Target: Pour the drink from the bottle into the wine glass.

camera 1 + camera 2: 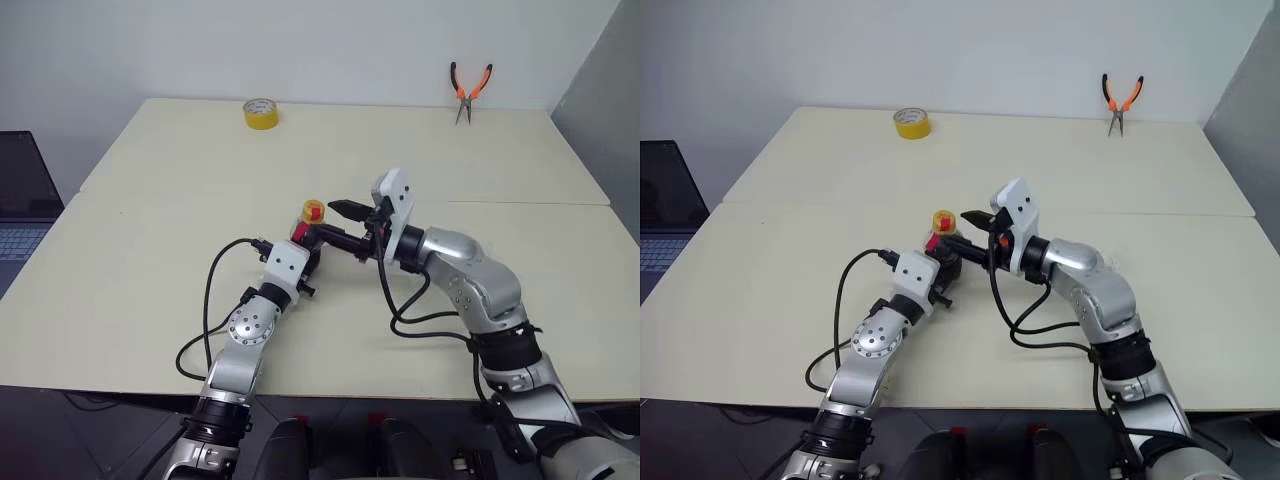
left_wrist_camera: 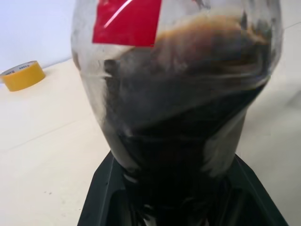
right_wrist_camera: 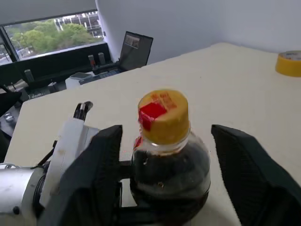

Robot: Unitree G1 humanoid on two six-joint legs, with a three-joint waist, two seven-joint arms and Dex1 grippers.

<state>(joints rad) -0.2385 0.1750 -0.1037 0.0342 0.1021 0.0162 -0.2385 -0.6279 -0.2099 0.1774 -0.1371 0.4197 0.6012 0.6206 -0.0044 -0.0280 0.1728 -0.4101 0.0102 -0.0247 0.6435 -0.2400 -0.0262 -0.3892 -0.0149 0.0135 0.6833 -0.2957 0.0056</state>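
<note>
- Dark brown drink [image 2: 183, 155] fills most of the clear plastic bottle [image 3: 168, 162], which stands upright near the middle of the cream table [image 1: 150, 250], its yellow cap [image 3: 163, 114] still on and a red label [image 2: 126, 21] at the neck.
- Left gripper [image 1: 303, 256] holds the bottle low on its body, the black fingers [image 2: 101, 197] closed against both sides of the plastic, the arm reaching forward and level from the near edge of the table.
- Right gripper [image 1: 345, 210] comes in from the right at cap height, pointing level and across toward the robot's left; its fingers [image 3: 256, 176] stand wide, one on each side of the cap and apart from it.
- Risk one: the soft, rounded body could twist or slip in the left fingers once the right ones turn the cap, since the hold is low and the force comes at the top.
- Risk two: a hard squeeze on a nearly full bottle could push drink out the moment the cap loosens.
- Risk three: fingers closing off-centre could nudge the neck and tip the bottle.
- Tape roll [image 1: 261, 113] and orange pliers [image 1: 469, 88] lie well apart at the far edge.
</note>
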